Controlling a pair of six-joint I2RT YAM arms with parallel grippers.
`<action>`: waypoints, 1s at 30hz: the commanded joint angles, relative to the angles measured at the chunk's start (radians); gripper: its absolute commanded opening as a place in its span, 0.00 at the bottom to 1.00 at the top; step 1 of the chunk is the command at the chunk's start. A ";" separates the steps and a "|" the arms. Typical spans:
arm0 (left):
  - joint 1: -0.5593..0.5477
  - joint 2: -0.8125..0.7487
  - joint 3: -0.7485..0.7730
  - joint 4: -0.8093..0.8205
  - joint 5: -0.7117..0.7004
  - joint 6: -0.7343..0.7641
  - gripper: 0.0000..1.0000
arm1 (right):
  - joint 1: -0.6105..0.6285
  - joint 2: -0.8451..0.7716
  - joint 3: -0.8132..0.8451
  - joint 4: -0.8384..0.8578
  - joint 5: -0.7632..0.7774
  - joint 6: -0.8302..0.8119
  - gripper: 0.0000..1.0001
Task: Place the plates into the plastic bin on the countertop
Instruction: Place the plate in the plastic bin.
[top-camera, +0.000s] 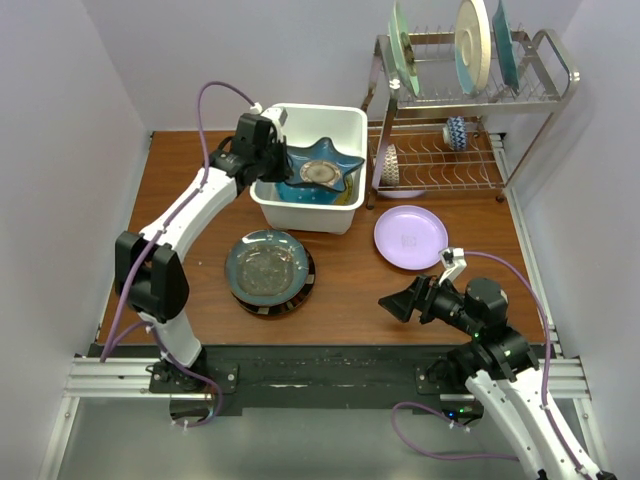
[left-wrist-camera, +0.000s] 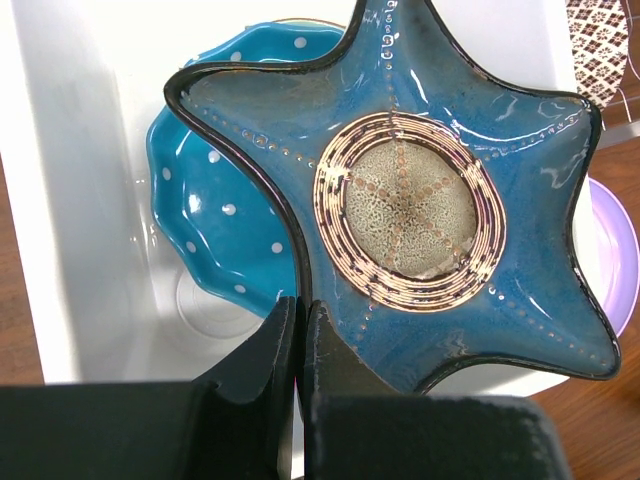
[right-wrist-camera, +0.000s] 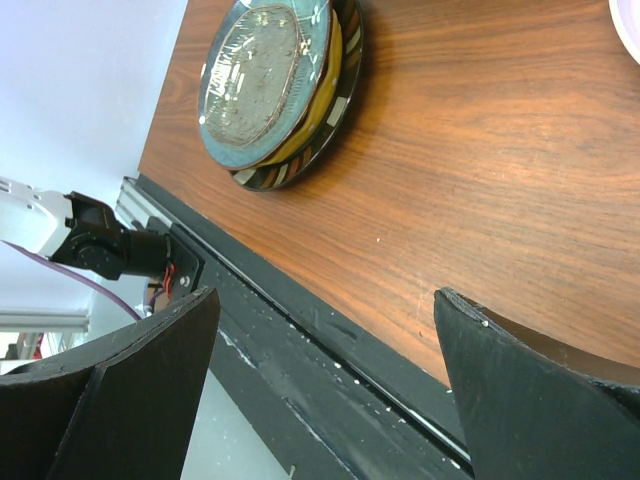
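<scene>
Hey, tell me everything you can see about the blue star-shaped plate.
The star-shaped plate is glossy deep blue and ceramic-looking, with five points, a dark rim, dotted lines and a speckled grey centre ringed in coppery circles. It lies over the plastic bin, above a blue dotted plate, with one point reaching past the bin's rim. The left gripper is shut on one of its points.

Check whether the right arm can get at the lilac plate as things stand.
Probably yes. The right gripper is open and holds nothing, and the lilac plate lies flat on the countertop just beyond it, with nothing between them.
</scene>
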 joint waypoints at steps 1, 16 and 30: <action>0.016 -0.019 0.090 0.175 0.014 -0.039 0.00 | -0.002 -0.004 0.001 0.023 -0.018 -0.001 0.92; 0.040 0.070 0.137 0.204 0.007 -0.089 0.00 | -0.002 -0.003 -0.009 0.022 -0.017 -0.006 0.92; 0.048 0.165 0.228 0.175 -0.022 -0.082 0.00 | -0.002 0.025 -0.007 0.039 -0.020 -0.012 0.92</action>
